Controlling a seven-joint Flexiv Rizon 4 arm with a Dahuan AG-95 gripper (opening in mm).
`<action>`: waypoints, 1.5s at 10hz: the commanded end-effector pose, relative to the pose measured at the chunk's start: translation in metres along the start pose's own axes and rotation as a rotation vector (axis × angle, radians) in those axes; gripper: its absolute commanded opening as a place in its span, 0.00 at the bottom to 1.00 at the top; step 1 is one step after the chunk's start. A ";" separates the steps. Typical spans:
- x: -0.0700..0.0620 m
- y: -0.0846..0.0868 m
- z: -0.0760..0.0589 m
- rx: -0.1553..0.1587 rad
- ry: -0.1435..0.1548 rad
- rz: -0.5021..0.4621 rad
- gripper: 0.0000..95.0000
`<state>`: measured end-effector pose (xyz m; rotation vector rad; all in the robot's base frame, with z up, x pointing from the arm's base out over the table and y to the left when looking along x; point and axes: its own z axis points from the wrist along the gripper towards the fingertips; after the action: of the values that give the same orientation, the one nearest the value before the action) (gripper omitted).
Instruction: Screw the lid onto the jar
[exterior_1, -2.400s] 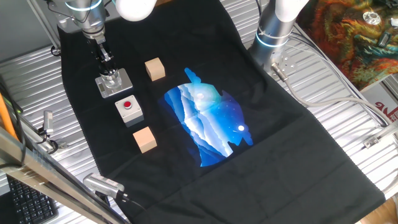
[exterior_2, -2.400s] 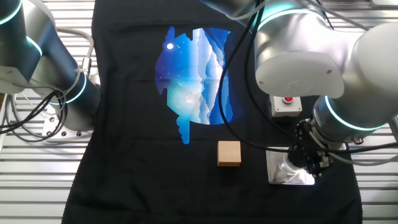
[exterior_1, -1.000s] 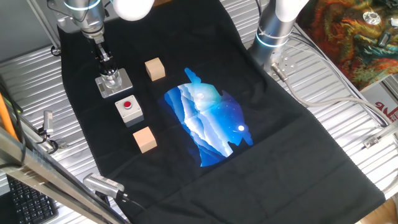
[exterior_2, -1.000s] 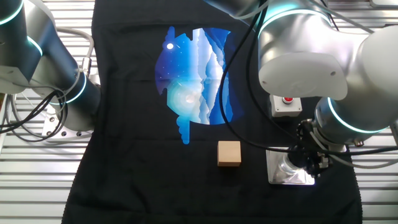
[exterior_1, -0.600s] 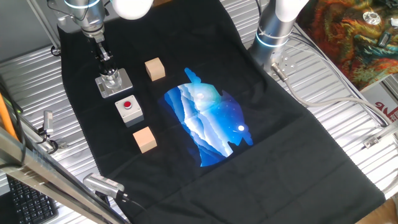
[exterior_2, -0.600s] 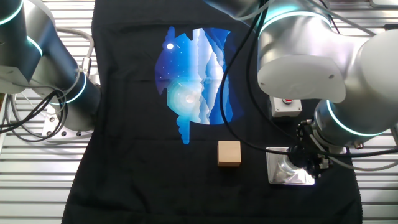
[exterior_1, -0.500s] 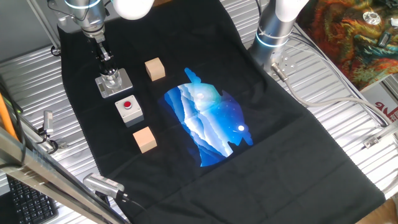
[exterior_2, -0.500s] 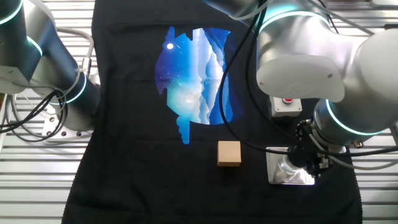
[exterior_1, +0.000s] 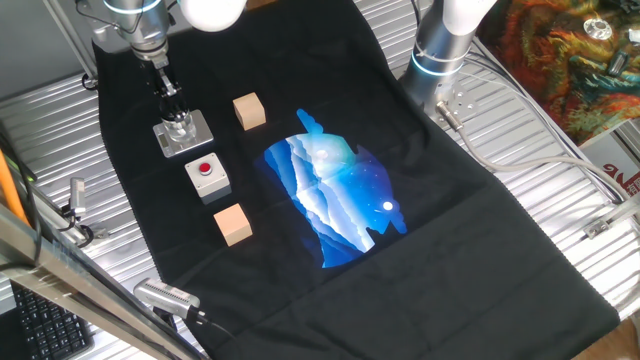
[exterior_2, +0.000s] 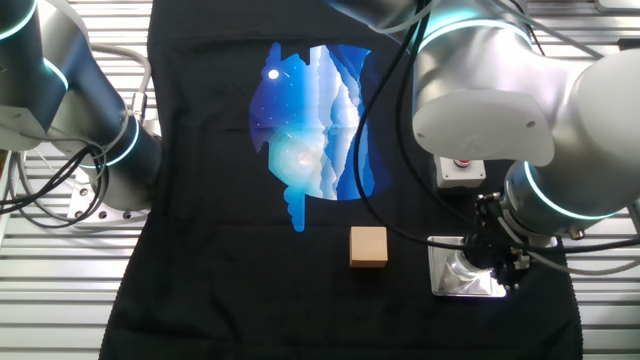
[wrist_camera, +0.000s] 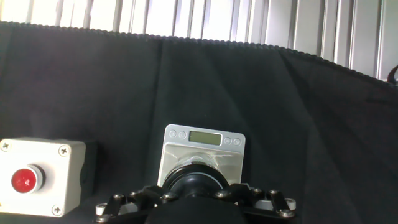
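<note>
The jar (exterior_1: 179, 127) stands on its grey square base plate (exterior_1: 198, 133) near one edge of the black cloth. It also shows in the other fixed view (exterior_2: 462, 269). My gripper (exterior_1: 174, 112) comes straight down onto it and is open at the black lid (wrist_camera: 194, 181), which sits on top of the jar. In the hand view the lid hides the jar body, and only the base plate (wrist_camera: 205, 147) shows beyond it. In the other fixed view my gripper (exterior_2: 492, 257) covers the lid.
A grey box with a red button (exterior_1: 207, 175) sits right beside the jar, seen also in the hand view (wrist_camera: 38, 176). Two wooden cubes (exterior_1: 249, 111) (exterior_1: 232, 223) lie nearby. A second robot arm (exterior_1: 440, 40) stands at the cloth's far edge.
</note>
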<state>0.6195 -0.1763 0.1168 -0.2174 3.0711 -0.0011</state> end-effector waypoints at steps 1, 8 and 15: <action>0.000 0.000 -0.001 0.001 0.003 -0.006 0.80; -0.001 0.001 -0.004 0.003 0.015 -0.040 0.80; -0.001 0.001 -0.004 -0.001 0.012 -0.112 0.80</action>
<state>0.6197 -0.1761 0.1209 -0.3642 3.0682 -0.0083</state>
